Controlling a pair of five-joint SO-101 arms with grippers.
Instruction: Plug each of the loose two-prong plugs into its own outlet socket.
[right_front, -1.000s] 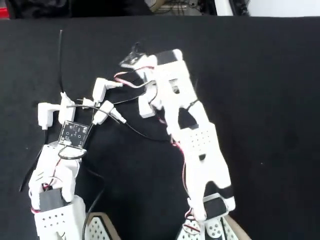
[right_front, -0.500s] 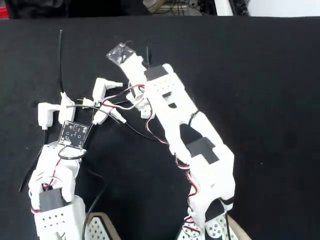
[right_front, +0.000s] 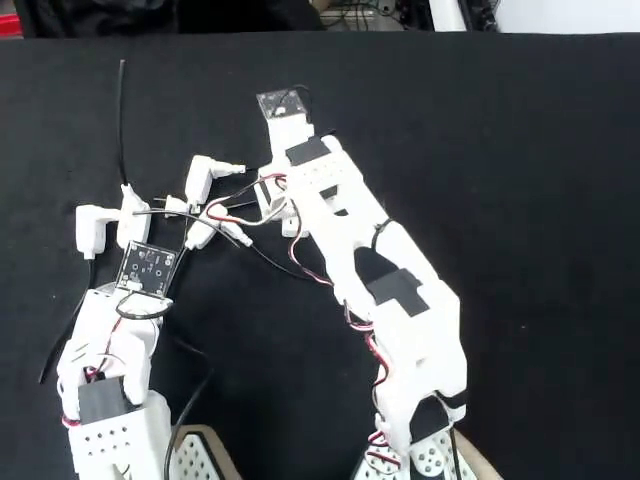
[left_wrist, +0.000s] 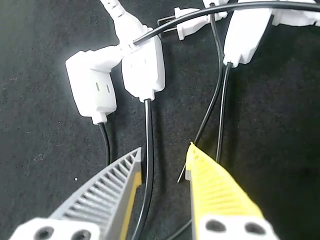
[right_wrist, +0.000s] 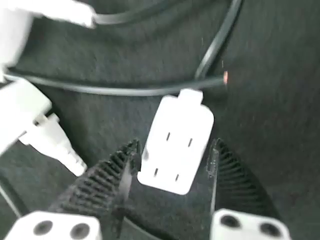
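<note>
Overhead, your right arm (right_front: 350, 215) hides the white plastic outlet block (right_wrist: 178, 131). Right gripper (right_wrist: 173, 145) spread astride it; left gripper (left_wrist: 165, 149) spread over a thin black cable (left_wrist: 148, 127).

Two arms (right_front: 105, 370) (right_front: 380, 280), one loose pronged plug (right_front: 205, 178) (right_front: 212, 228), five white sockets (left_wrist: 92, 87) (left_wrist: 145, 67) (right_wrist: 176, 142) and one black table (right_front: 540, 200).

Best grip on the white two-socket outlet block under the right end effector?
Likely pinch the white rectangular outlet block across its two long flat sides, coming down from above: it lies flat, slots up, between the fingers of the open right end effector.
</note>
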